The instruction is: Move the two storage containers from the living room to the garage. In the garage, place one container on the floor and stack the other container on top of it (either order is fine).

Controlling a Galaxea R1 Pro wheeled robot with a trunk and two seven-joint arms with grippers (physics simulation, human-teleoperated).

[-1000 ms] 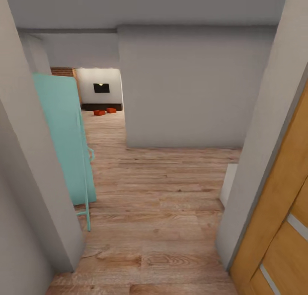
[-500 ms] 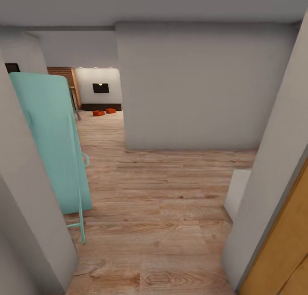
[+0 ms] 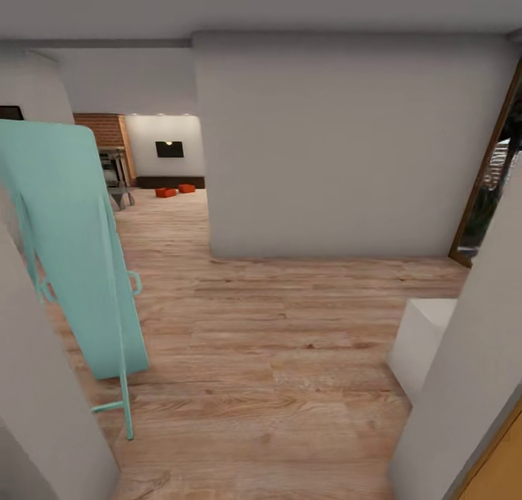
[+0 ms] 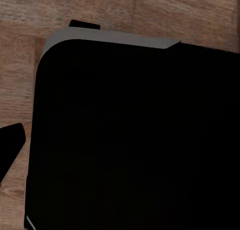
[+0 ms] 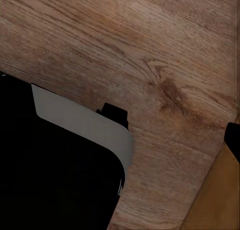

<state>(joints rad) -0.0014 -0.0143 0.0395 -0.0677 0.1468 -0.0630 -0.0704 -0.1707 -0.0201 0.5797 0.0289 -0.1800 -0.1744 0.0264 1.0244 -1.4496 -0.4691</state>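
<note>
Nowhere is there any legible writing, brand or label on the surfaces in view. Jaws: cannot tell for either arm. The left wrist view gives a large black rounded body (image 4: 135, 140) with a thin grey edge over wood planks, plus a dark tip at one edge; the right wrist view gives the same kind of black grey-edged body (image 5: 55, 165) over wood planks. No fingertips can be made out in either, and nothing is seen held.

Head view: a hallway with light wood plank floor (image 3: 275, 355). The two small orange-red box-shaped storage containers (image 3: 166, 192) (image 3: 187, 188) sit far off on the floor of the living room (image 3: 163, 159), close beside each other, just in front of a long dark low cabinet (image 3: 170, 182) and below a black wall TV (image 3: 170, 149). A brick fireplace (image 3: 109, 141) stands at that room's left side.

In the way: a tall mint-green panel on a thin matching frame (image 3: 72, 246) leans at the near left, narrowing the passage. A broad plain grey wall block (image 3: 341, 144) fills the centre and right. A low white box-like block (image 3: 424, 340) sits at the near right, and grey wall edges flank both sides up close. A wood-framed glass door (image 3: 493, 181) shows at far right.
</note>
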